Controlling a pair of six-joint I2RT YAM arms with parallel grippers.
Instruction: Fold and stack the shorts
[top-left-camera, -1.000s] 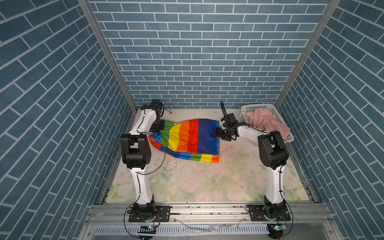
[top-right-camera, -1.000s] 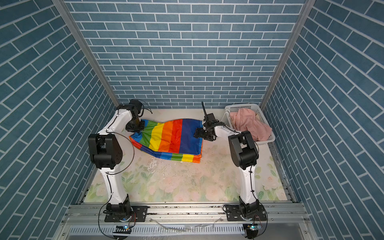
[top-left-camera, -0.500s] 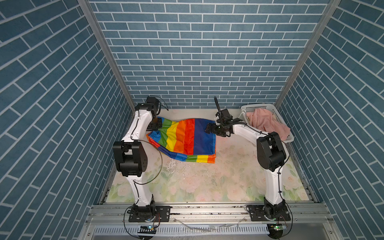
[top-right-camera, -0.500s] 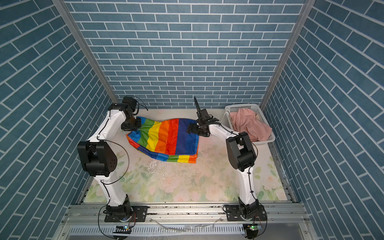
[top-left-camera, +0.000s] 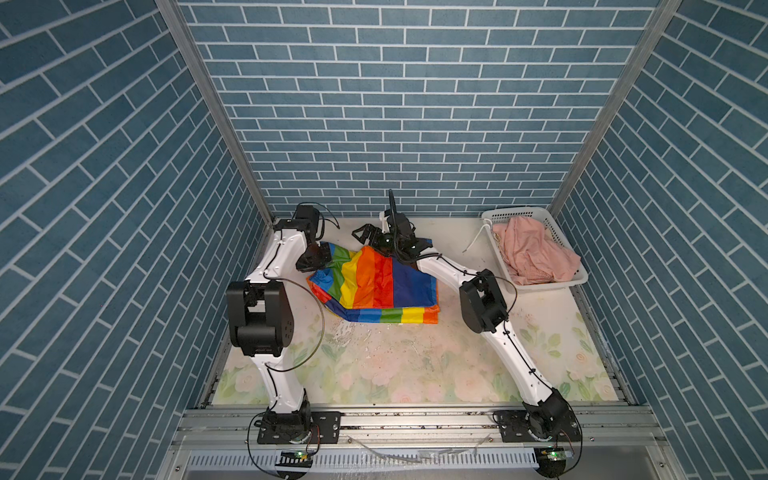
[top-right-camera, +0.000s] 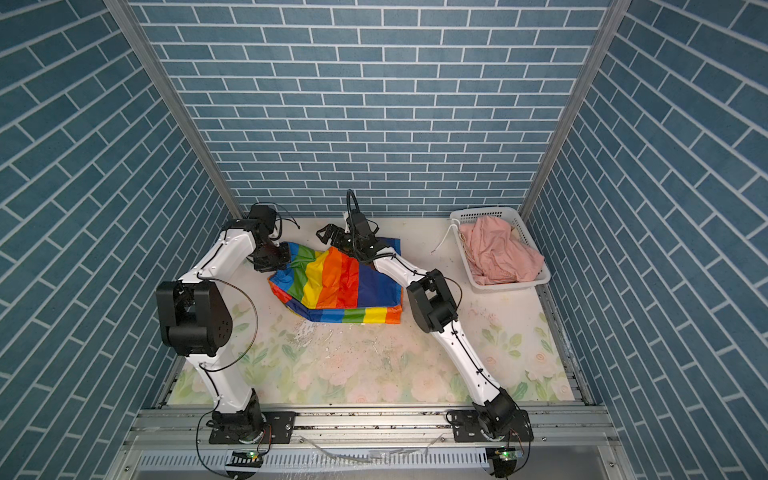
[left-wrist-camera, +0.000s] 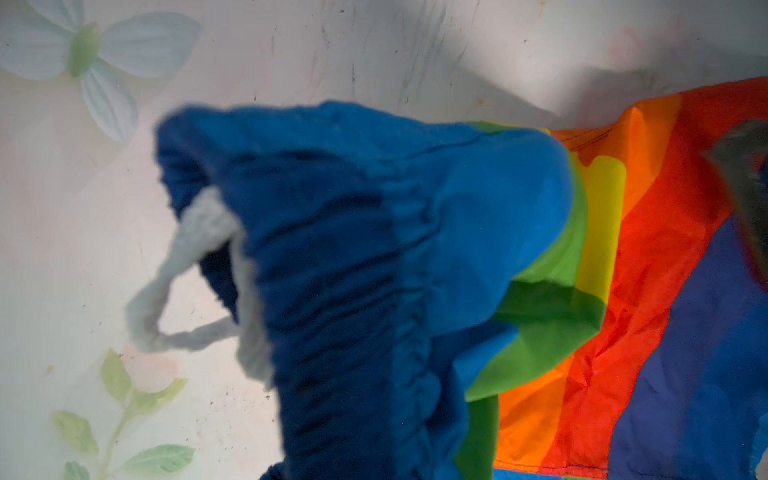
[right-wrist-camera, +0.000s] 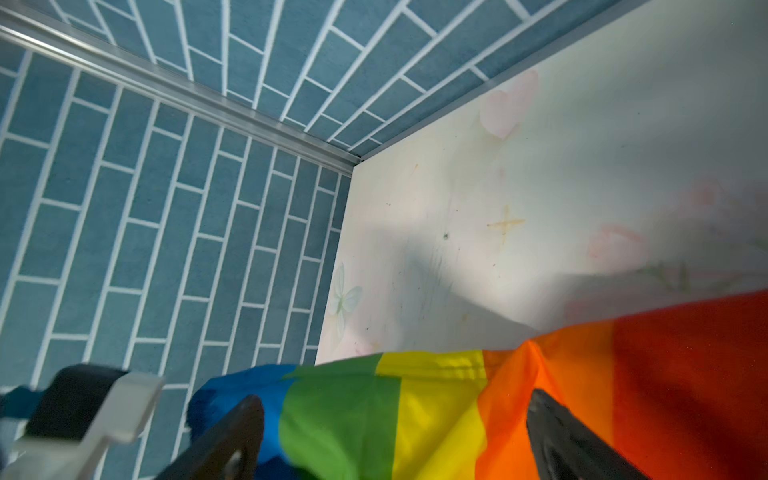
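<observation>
Far left of the table (top-left-camera: 395, 365) (top-right-camera: 374, 365), in both top views: the left gripper (top-left-camera: 318, 259) (top-right-camera: 272, 257) is clenched on the left corner of the rainbow shorts (top-left-camera: 374, 282) (top-right-camera: 336, 282), and the cloth rises from the table to meet it. In the left wrist view, the gathered blue waistband of the rainbow shorts (left-wrist-camera: 415, 291) fills the foreground, with a loop of white drawstring (left-wrist-camera: 183, 291) hanging from it. The gripper's own fingers are not visible there. Centre: the rest of the rainbow shorts lies spread on the far half of the table, stripes running from green and yellow through orange and red to blue, with a striped hem folded along the near edge. Just left of centre: the right gripper (top-left-camera: 363, 235) (top-right-camera: 328, 232) hovers at the far edge of the shorts, released, jaws spread wide and grasping nothing. In the right wrist view, the right gripper (right-wrist-camera: 392, 399) shows two dark fingers (right-wrist-camera: 232, 436) standing well apart over the striped cloth (right-wrist-camera: 457, 407). Far right: a white basket (top-left-camera: 536, 212) (top-right-camera: 486, 214) stands in the far right corner and holds the crumpled pink shorts (top-left-camera: 532, 253) (top-right-camera: 503, 253). A white cord (top-left-camera: 476, 241) (top-right-camera: 444, 239) hangs over the basket's left rim onto the table.
</observation>
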